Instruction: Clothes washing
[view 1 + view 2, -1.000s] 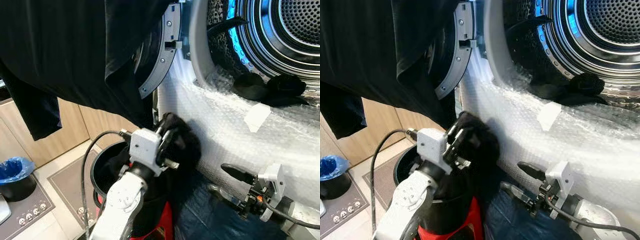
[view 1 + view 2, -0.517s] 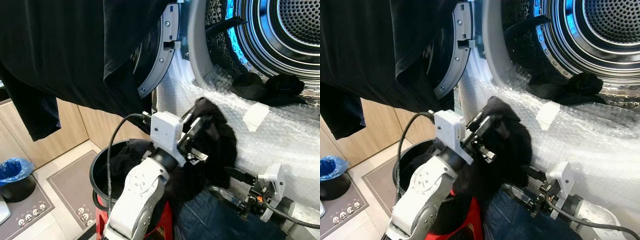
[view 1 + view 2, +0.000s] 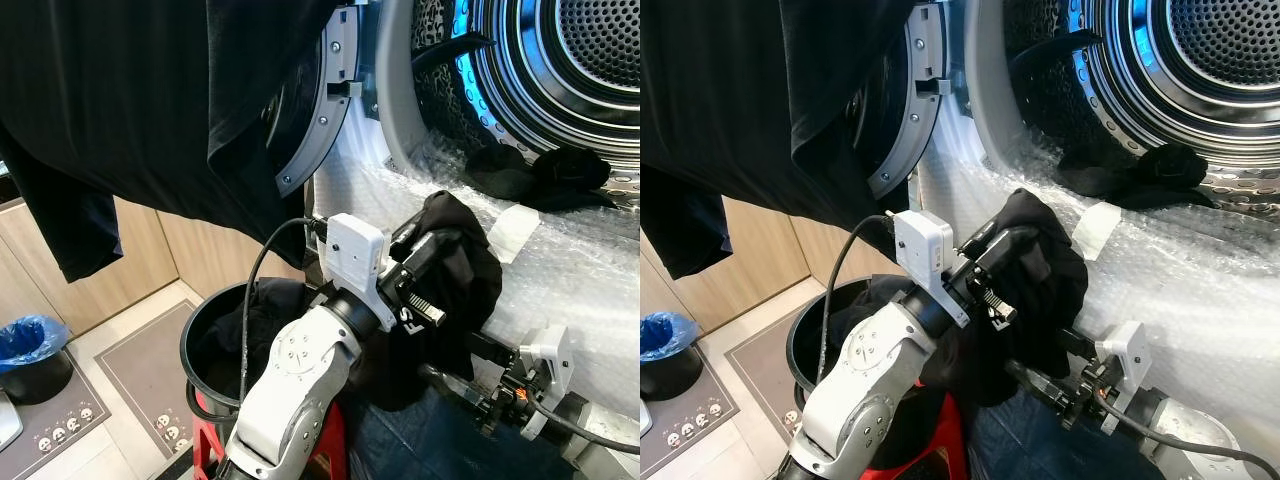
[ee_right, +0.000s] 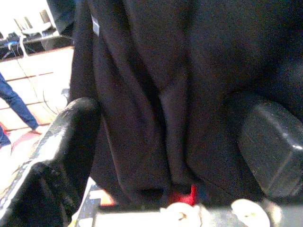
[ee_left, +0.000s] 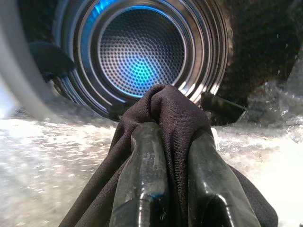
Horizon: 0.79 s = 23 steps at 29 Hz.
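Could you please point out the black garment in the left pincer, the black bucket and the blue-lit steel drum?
Black cloth garment [image 3: 455,265]: left eye view, hanging fold.
Round black plastic bucket [image 3: 197,330]: left eye view, rim.
Blue-lit perforated steel drum [image 5: 142,52]: left wrist view, back wall.

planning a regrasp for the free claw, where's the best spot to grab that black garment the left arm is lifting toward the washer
Take the loose fold hanging below the left claw, coming from underneath on the robot's right side. The black garment is bunched and pinched at its top, so the drooping lower part is the free cloth. The right claw sits open just below it, near the bubble wrap on the washer front.
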{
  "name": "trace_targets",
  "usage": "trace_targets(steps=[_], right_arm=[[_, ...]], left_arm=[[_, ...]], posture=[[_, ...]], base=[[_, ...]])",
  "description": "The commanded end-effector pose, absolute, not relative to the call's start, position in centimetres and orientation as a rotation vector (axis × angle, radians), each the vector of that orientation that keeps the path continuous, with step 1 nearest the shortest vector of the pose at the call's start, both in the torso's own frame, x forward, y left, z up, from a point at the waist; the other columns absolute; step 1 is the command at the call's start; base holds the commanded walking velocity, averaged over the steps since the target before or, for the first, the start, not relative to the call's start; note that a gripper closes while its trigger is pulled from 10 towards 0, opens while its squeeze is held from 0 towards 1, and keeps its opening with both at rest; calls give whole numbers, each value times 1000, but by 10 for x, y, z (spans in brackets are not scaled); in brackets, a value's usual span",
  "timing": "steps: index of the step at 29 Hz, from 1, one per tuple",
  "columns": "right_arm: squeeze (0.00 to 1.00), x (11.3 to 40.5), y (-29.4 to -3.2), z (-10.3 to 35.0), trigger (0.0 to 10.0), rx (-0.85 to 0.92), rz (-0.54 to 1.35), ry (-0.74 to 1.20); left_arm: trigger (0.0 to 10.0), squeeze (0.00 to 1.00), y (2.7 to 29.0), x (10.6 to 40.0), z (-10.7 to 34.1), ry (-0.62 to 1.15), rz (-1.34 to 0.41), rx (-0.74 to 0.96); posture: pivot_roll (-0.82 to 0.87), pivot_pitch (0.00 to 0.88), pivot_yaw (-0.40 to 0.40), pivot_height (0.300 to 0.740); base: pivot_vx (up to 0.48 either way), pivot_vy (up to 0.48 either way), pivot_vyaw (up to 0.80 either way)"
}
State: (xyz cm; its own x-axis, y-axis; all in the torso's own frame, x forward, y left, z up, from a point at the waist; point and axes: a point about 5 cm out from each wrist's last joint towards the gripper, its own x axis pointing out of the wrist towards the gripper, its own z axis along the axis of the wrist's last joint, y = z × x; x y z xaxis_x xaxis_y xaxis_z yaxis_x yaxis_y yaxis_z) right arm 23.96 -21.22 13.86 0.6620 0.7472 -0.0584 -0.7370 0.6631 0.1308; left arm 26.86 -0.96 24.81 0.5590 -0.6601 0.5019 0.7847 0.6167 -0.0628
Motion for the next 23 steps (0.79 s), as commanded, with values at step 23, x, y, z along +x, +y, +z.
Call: trace_targets(steps=[23], right_arm=[[0, 235, -152, 130, 10000, 207, 746, 208]], left_arm=[[10000, 0, -52, 269, 277, -531, -958, -279]], posture=[[-87, 0, 13, 740]], base=[[0, 0, 0]])
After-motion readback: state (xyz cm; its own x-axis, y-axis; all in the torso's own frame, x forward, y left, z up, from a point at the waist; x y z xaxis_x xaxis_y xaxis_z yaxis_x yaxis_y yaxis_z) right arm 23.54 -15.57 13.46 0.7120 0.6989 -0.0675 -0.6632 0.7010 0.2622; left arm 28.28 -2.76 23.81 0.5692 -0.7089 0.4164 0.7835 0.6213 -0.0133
